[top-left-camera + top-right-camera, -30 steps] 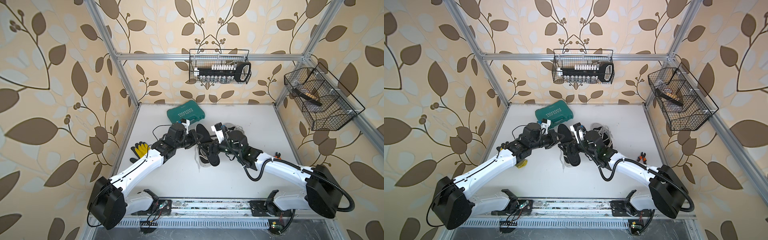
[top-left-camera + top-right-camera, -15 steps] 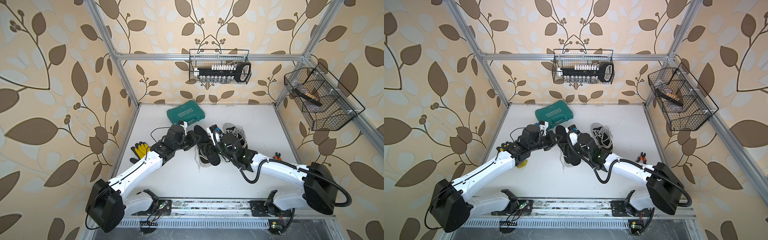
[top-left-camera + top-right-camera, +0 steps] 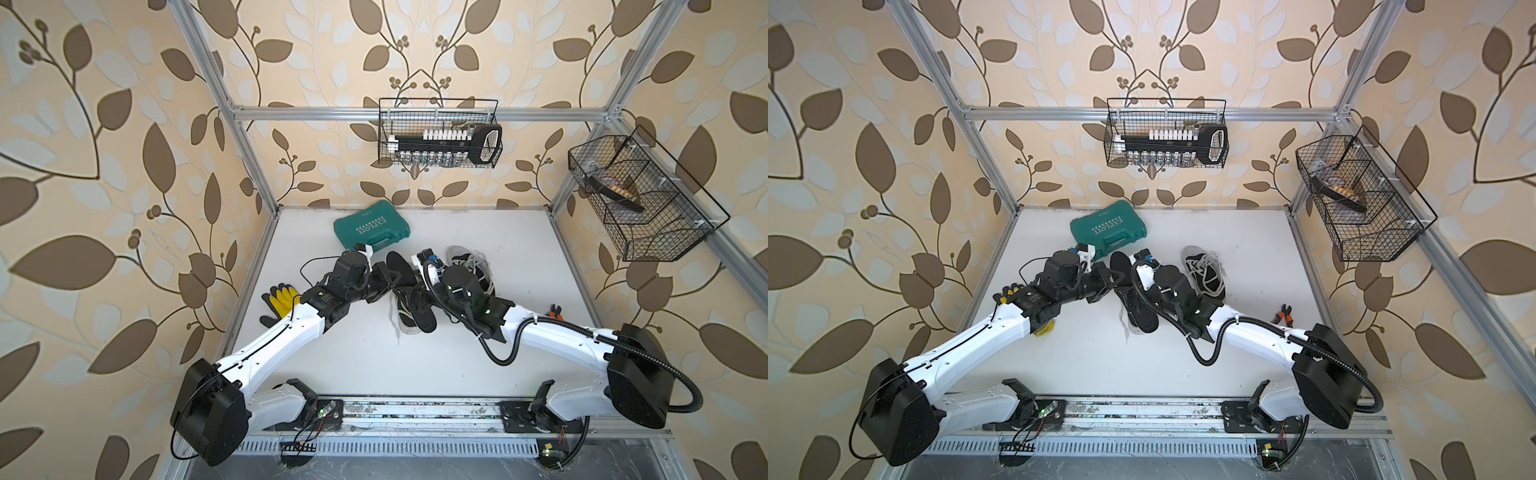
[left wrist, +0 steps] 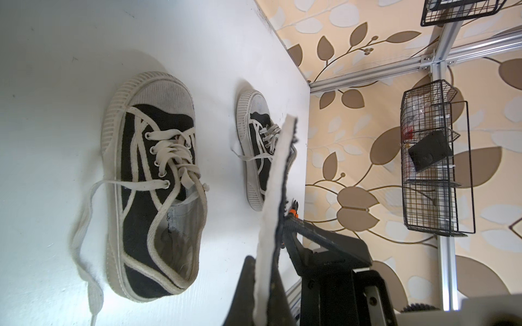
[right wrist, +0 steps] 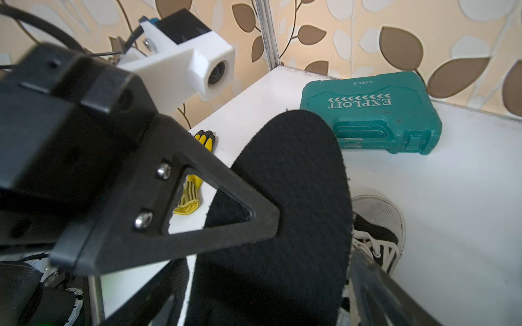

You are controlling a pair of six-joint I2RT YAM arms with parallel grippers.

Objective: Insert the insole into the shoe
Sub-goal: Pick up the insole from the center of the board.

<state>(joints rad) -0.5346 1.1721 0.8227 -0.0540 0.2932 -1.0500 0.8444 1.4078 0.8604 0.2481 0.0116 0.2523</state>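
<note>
Two pairs of fingers meet at the insole. The left fingers are pinched narrow on it and hold it on edge in the air above the tabletop, with its pale underside on one side and its black fabric face on the other. The right fingers stand wide astride its width. A sliver of tabletop shows between one of them and the insole's rim, so I judge them not clamped.

Near it the shoe sits on its sole with loose laces and an empty mouth showing the grey lining. Its twin stands a little beyond.

Progress, as I judge it: the insole is lifted and brought close to the shoe, but none of it is inside. What remains is to aim the toe end into the opening, slide it forward under the tongue and press the heel flat.

On the white tabletop a green tool case lies toward the back, yellow-and-black gloves by the left arm and orange-handled cutters by the right arm. Aluminium framing and leaf-patterned wallpaper enclose it. A back-wall basket and a side basket hang above.
</note>
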